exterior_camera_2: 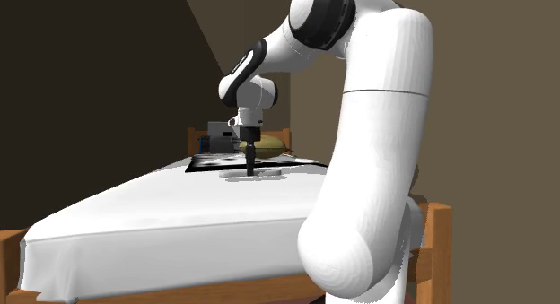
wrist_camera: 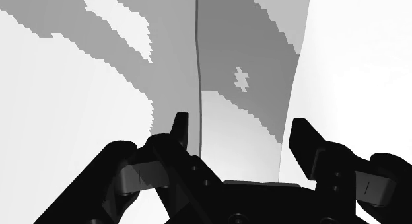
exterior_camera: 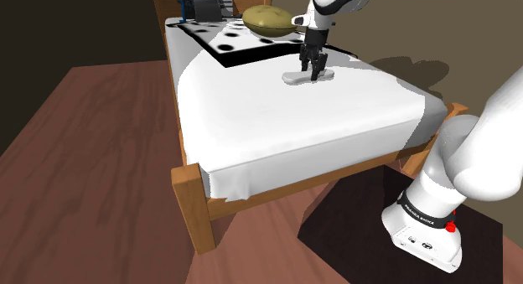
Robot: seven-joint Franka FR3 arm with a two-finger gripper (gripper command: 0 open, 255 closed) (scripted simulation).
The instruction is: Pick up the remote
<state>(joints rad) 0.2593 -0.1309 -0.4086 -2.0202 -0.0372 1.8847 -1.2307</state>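
Remote (exterior_camera: 307,76): flat, elongated slab with rounded ends, drawn plain pale grey to white. No buttons or markings can be made out. It lies flat on the bed, on the white mattress (exterior_camera: 277,115), just beside the edge of a black-and-white cloth (exterior_camera: 243,41). In the wrist view the remote (wrist_camera: 251,51) reads as a smooth grey band with straight long edges, running away from the hand between the two fingers (wrist_camera: 179,127).

Hand (exterior_camera: 313,71): all black and pointing straight down over the remote. The fingers stand well apart, one at each long edge of the slab. Whether either finger touches the slab cannot be told. Nothing is clasped. In the second exterior view the hand (exterior_camera_2: 250,172) has its tips down at mattress level, at the remote (exterior_camera_2: 267,175).

Mattress: smooth, matte white, with soft rounded edges and a wrinkled corner hanging at the foot. The cloth carries black round dots on white.

Beyond the remote, on the cloth, sits an olive-brown lump (exterior_camera: 268,20), oval with a mottled surface. A grey box (exterior_camera: 201,7) stands at the head end.

Bed frame (exterior_camera: 191,198): orange-brown wood with square posts.
Floor (exterior_camera: 100,131): reddish-brown boards with visible grain.
Arm (exterior_camera: 469,157): glossy white. Near its base is a black band (exterior_camera: 427,209) with small white lettering, not legible, and a red dot beside it.
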